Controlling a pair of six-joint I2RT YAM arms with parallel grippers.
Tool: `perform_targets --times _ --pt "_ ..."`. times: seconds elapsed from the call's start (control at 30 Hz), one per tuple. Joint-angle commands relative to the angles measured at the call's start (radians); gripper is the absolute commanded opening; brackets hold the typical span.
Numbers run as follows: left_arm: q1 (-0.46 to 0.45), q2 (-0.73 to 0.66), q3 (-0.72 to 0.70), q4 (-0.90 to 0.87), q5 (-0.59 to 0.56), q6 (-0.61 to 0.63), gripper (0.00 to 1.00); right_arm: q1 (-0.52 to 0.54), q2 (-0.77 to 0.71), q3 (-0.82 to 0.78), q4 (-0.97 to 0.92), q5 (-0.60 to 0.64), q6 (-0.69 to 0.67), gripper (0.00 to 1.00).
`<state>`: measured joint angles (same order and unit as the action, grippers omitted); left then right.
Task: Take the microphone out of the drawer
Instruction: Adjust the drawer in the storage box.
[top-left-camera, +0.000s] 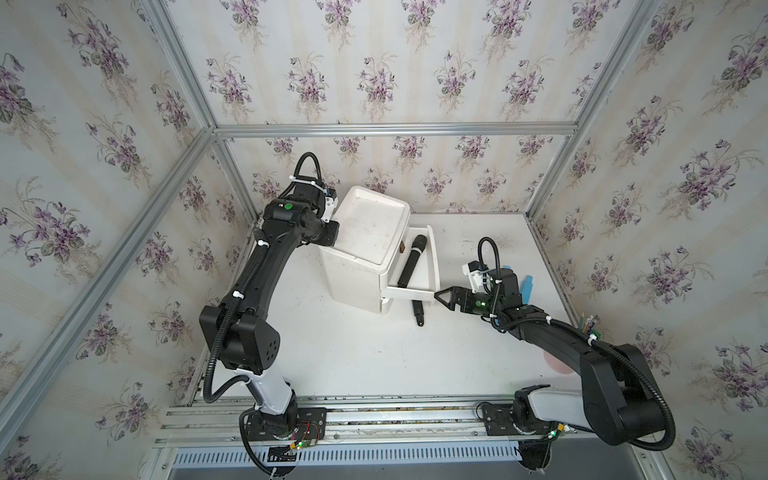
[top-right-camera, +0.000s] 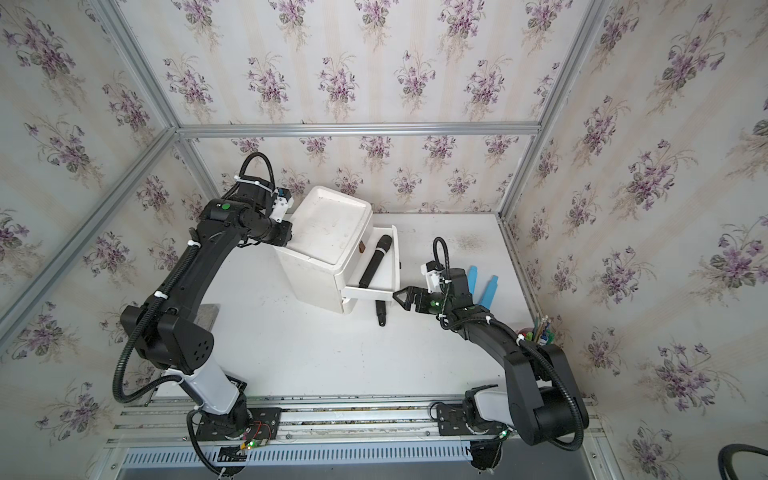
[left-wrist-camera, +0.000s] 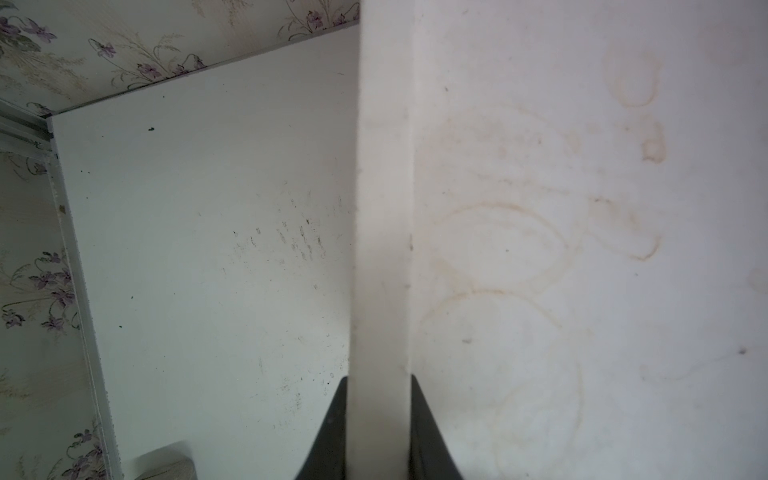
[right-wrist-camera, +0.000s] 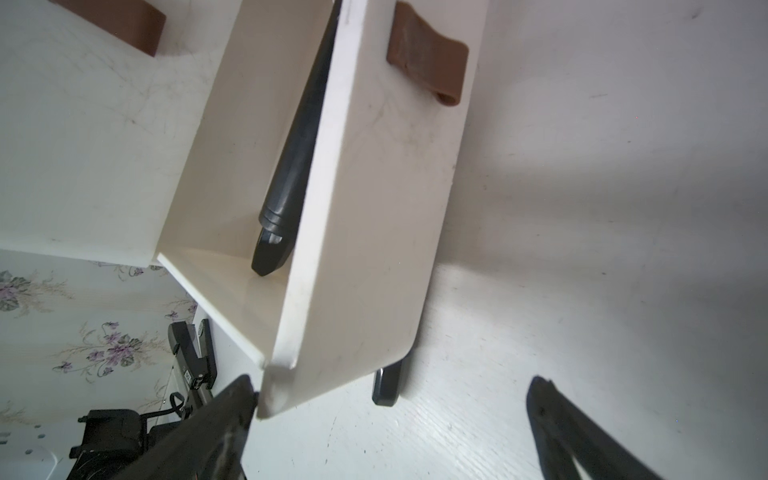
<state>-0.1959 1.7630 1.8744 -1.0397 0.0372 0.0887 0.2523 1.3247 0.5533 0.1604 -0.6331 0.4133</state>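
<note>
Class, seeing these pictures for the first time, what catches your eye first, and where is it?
A black microphone lies slantwise in the open drawer of the white cabinet near the back. The left gripper clamps the cabinet's top rim, while the right gripper gapes at the drawer's front corner.

Bright, soft shadows, fisheye edges, wrist cams blurry

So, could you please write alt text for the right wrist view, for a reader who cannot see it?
A black microphone lies inside an open white drawer with a brown handle, seen close up from the right wrist. The right pincer is open, with one finger beside the drawer's front corner, above the white table.
</note>
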Motion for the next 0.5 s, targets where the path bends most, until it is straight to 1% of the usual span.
perform_targets --times 0.0,0.03,0.17,0.27,0.33,0.4,0.47 --pt "-0.006 0.024 -0.013 -0.059 0.021 -0.007 0.12 0.003 0.029 0.013 0.036 -0.079 -0.011 1.00" --pt "-0.009 0.023 -0.015 -0.059 0.021 -0.007 0.12 0.009 0.033 0.022 0.036 -0.072 0.002 1.00" --pt "-0.026 0.010 -0.022 -0.060 0.014 -0.008 0.13 0.064 0.016 0.090 -0.038 0.109 0.087 1.00" --pt "-0.033 0.003 -0.028 -0.057 0.004 -0.007 0.13 0.096 -0.011 0.098 -0.022 0.187 0.165 0.99" --pt "-0.034 -0.002 -0.034 -0.057 0.003 -0.007 0.13 0.111 -0.006 0.126 -0.062 0.238 0.176 0.98" --pt "-0.037 -0.006 -0.038 -0.058 0.003 -0.009 0.13 0.120 0.021 0.170 -0.133 0.297 0.158 0.97" --pt "-0.040 -0.011 -0.040 -0.058 0.003 -0.010 0.13 0.122 0.059 0.214 -0.196 0.355 0.139 0.93"
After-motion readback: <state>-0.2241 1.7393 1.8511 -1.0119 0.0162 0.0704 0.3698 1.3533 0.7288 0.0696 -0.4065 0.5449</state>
